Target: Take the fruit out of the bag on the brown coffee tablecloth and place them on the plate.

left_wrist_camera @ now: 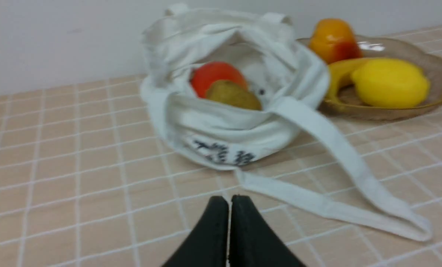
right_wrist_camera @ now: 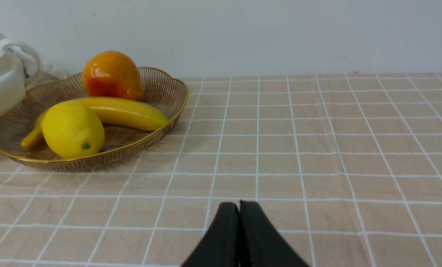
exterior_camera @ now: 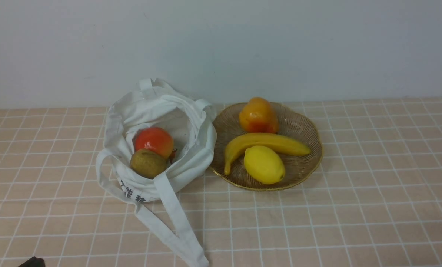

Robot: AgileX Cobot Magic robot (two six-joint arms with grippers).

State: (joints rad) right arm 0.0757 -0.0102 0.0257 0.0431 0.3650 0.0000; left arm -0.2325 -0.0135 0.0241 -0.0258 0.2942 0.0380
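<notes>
Both grippers, left [left_wrist_camera: 229, 207] and right [right_wrist_camera: 239, 213], are pressed closed, empty. Lemon [exterior_camera: 264, 164] and banana [exterior_camera: 265, 144] are laid crosswise on the plate [exterior_camera: 309, 126]; red fruit [exterior_camera: 154, 141] and kiwi [exterior_camera: 148, 163] are kept inside the upward-opening bag [exterior_camera: 191, 122].

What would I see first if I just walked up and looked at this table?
Probably the bright yellow lemon, sitting at the front of the golden wire plate with a banana and an orange-red fruit behind it. Right beside the plate, on its left in the front view, sits a floppy white bag on the checked tablecloth. Its mouth is open, showing a red fruit and a brown kiwi inside.
</notes>
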